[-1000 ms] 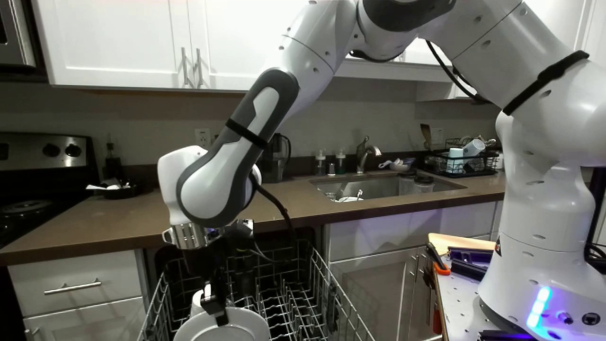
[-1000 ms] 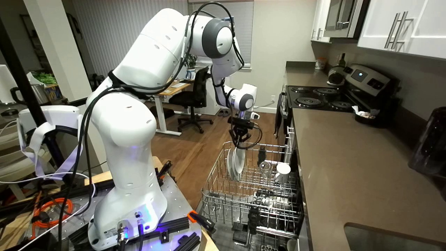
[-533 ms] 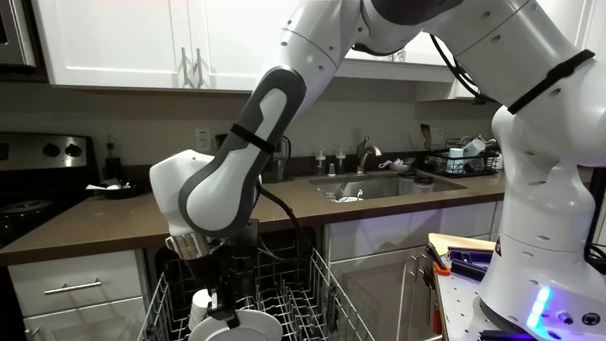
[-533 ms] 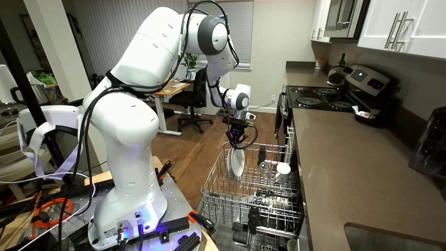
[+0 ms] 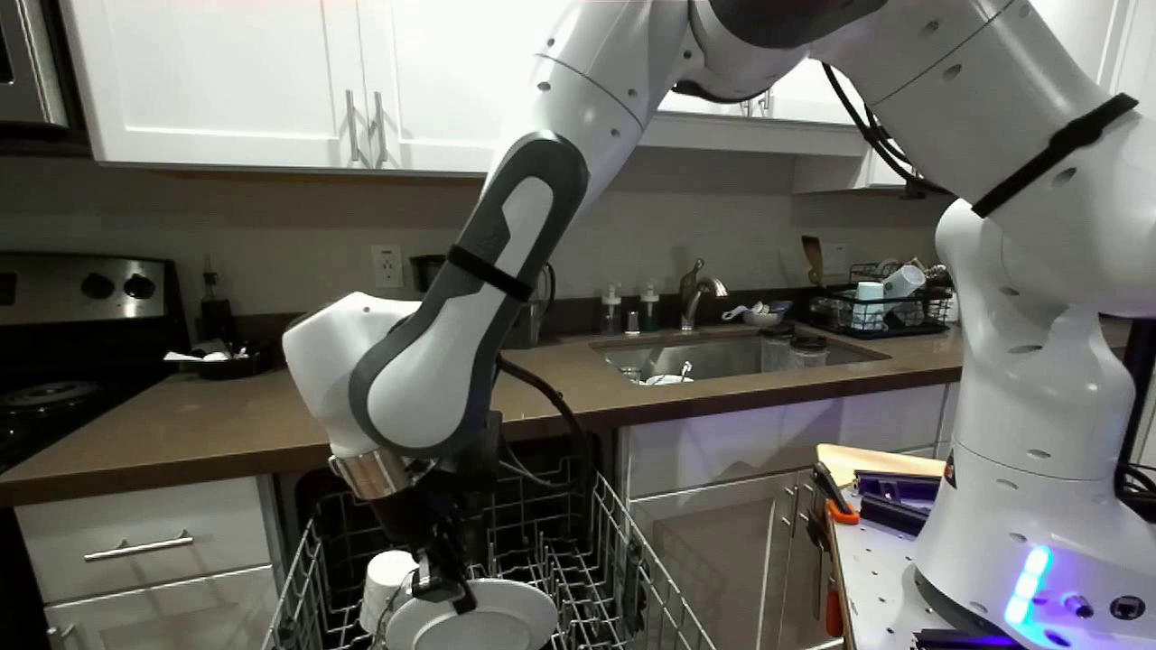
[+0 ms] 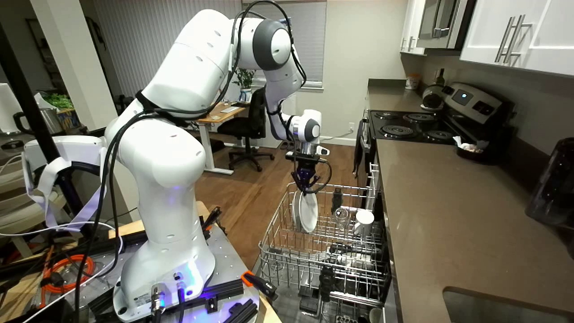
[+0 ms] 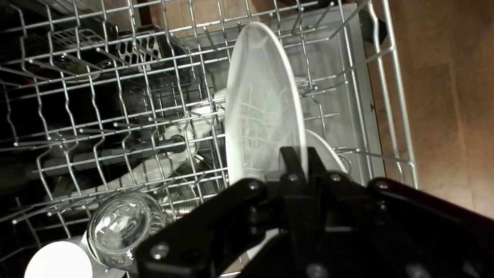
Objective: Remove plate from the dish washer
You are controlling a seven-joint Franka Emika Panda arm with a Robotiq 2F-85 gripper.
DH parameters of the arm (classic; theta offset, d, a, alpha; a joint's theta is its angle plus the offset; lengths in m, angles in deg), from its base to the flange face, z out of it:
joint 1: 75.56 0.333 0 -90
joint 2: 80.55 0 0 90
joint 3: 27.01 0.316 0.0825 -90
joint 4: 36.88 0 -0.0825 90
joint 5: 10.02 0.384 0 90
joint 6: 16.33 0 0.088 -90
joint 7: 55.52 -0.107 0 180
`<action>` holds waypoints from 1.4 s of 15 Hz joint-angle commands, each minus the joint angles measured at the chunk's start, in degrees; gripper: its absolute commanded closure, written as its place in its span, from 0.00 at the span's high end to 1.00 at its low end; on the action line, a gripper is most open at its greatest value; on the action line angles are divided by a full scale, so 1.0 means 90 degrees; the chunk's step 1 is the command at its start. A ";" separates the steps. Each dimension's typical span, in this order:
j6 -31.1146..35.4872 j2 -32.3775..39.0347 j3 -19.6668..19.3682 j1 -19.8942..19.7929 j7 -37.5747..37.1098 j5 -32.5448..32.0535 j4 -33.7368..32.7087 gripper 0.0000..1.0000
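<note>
"Where are you seeing the plate?"

"It is hanging on edge, slightly tilted, within the wire rack that is sticking out of the dish washer. In an exterior view it is showing toward the rack's far left."

"And the gripper, how are its jaws standing?"

"They are pinching the plate's upper rim between them, a finger lying along each face."

"Is the plate's lower edge touching the tines?"

"That I'm not managing to tell; from these angles the contact is escaping me."

"What is standing around it?"

"In an exterior view, a second plate is showing just to the left, partly hidden behind it. To the right, a clear glass is sitting apart from them, and farther right a white cup is standing near the counter."

"How is the arm looking?"

"In an exterior view, the base is standing at the near right, and the arm is arching over to the left, its wrist pointing down at the rack."

"And on the far side?"

"There a sink is sitting in the counter, lidded jars standing at its right end and a faucet rising beyond it."
</note>
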 commanded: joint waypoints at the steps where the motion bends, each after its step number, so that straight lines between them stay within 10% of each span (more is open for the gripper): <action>1: -0.0157 -0.0255 -0.0210 0.0197 -0.0494 -0.0322 0.0164 0.07; 21: 0.0235 -0.0735 -0.0045 0.0119 -0.0478 -0.0303 0.0540 0.07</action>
